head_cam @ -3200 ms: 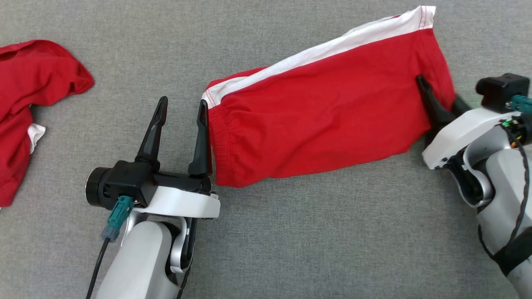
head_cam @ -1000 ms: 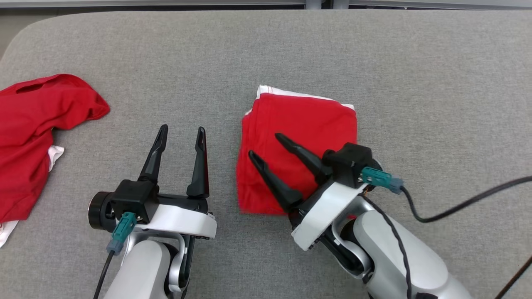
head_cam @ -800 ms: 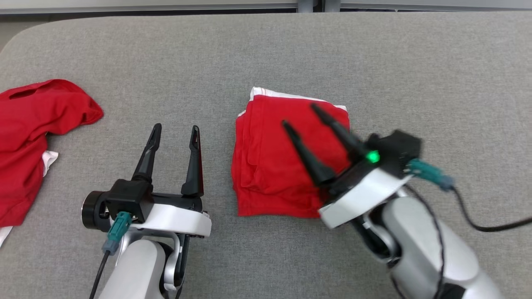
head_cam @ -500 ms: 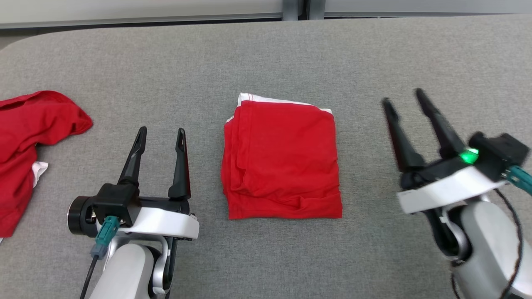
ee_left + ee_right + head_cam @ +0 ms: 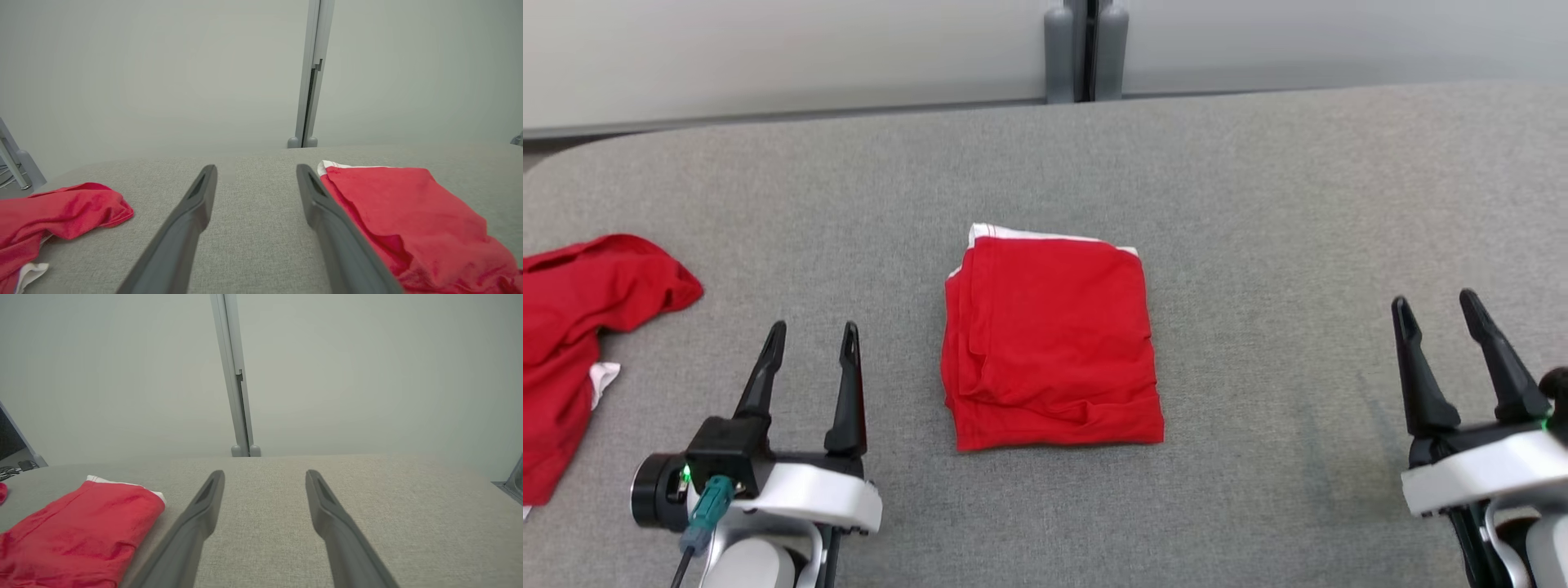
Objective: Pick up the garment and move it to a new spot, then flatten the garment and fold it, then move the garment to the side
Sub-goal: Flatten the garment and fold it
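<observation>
**Status.** The garment [image 5: 1049,343] lies on the bench [image 5: 1298,204] as a compact folded rectangle. Its white band is at the far edge, and its layered edges are on the side facing the left jaws. It sits between the two sets of jaws: near the left jaws, on their right, and well apart from the right jaws, on their left. Both sets of jaws stand wide and hold nothing. Each points away from the robot, apart from the cloth.

**Step in hand.** Judged from the lie of the cloth, flattening and folding are done. Moving the garment to the side is not yet done.

**Next move.** One set of jaws must reach an edge of the stack and close across all layers at once. A grip on the top layer alone would probably open the fold. Carry the stack low, or slide it. A second, crumpled red garment [image 5: 580,343] lies to the left of the left jaws, so the bench surface ahead of the right jaws looks the safer destination.
</observation>
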Controlling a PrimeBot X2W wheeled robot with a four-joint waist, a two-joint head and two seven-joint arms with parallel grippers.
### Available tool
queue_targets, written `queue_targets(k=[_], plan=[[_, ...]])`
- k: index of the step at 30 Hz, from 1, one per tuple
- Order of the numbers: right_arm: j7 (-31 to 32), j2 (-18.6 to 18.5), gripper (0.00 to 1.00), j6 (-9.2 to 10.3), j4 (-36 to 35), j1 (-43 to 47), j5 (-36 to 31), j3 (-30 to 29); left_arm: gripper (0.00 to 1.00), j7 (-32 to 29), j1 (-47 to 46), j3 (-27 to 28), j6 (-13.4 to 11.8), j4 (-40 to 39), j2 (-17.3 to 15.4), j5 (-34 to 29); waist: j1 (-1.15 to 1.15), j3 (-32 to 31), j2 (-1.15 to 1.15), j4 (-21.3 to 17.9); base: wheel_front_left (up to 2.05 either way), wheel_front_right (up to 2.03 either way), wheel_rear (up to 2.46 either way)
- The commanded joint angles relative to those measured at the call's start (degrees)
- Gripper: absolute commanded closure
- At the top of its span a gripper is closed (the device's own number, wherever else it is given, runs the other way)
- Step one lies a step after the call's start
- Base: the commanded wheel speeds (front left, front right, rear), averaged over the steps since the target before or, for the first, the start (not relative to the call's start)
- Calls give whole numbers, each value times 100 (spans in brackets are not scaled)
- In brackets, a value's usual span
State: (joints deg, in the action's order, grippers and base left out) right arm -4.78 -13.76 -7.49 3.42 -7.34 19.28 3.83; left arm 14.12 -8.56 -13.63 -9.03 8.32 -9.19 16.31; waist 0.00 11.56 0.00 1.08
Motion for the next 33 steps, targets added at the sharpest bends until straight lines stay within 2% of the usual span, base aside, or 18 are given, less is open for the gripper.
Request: queue_targets(k=[1,14,33], plan=[[82,20,0,0,-97,250,-83,-68,0,-49,183,27,14,-9,-88,40,0,-304,0,-80,0,0,0],[596,327,0,0,-578,1224,-349,-275,0,-335,1008,-42,-58,-184,-305,133,0,-1171,0,-141,0,0,0],[821,462,0,0,-801,1424,-389,-259,0,-470,1104,-76,-134,-360,-371,248,0,-1262,0,-189,0,0,0]])
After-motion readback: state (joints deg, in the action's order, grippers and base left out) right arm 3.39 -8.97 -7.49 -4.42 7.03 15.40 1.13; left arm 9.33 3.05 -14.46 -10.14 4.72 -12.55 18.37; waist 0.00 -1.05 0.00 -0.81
